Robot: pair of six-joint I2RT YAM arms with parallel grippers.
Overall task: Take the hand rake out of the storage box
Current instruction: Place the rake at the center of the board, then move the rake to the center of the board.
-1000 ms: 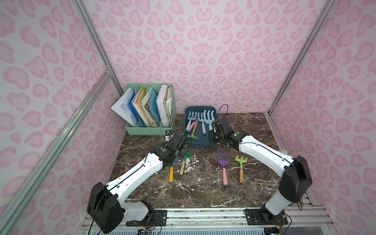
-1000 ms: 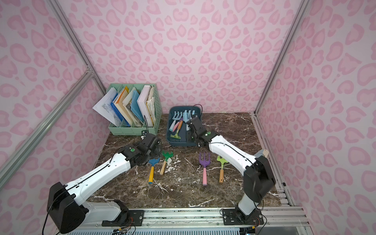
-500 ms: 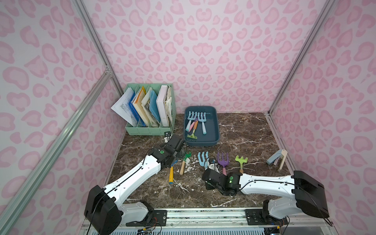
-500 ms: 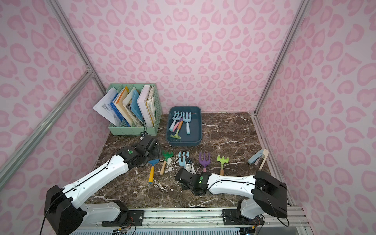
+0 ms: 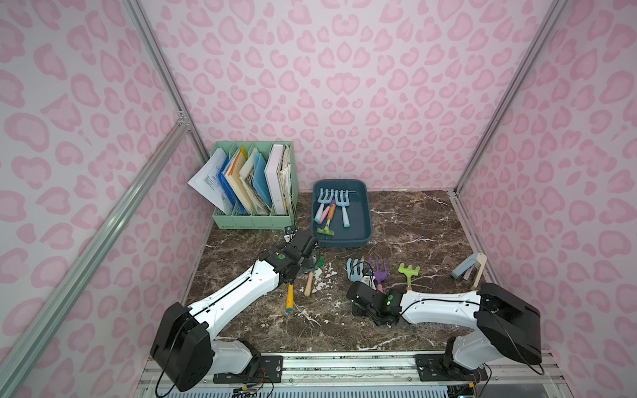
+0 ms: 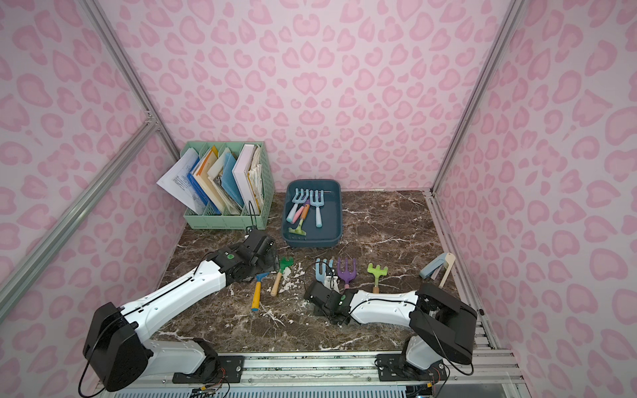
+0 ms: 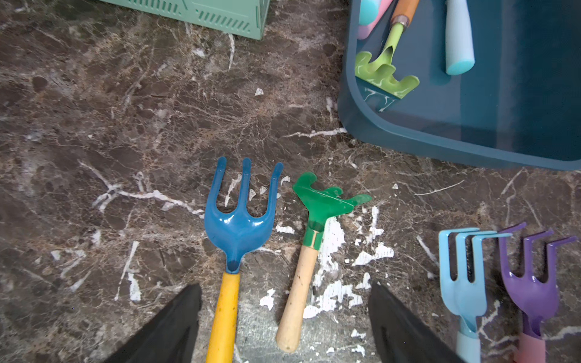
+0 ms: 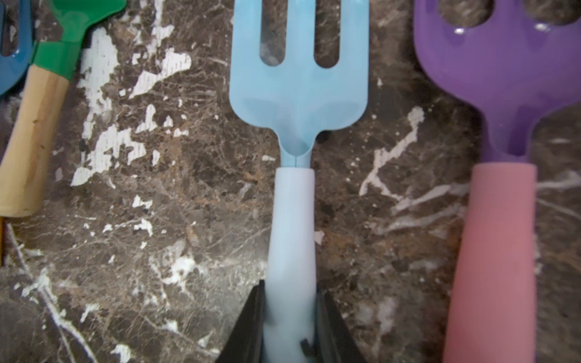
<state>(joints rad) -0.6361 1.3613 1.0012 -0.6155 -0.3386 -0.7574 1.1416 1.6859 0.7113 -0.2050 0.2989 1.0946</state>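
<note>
The dark teal storage box (image 5: 367,220) (image 6: 339,220) (image 7: 408,138) stands at the back and holds four hand rakes; a green-headed one (image 7: 386,75) lies nearest its front wall. My right gripper (image 8: 290,314) (image 5: 362,288) is shut on the pale handle of a light blue hand rake (image 8: 298,94) (image 5: 355,270), out of the box and down at the table in front of it. My left gripper (image 7: 284,287) (image 5: 308,262) hangs open and empty over the handles of a blue fork (image 7: 240,220) and a dark green rake (image 7: 323,198) lying on the table.
A purple rake with a pink handle (image 5: 378,272) (image 8: 503,78) lies close beside the held rake, and a lime rake (image 5: 409,272) lies further right. A mint-green file rack (image 5: 255,220) stands left of the box. A stapler (image 5: 470,270) sits by the right wall.
My right gripper was at the storage box a second ago; it has swung to the front of the table with the light blue rake. The left arm has hardly moved.
</note>
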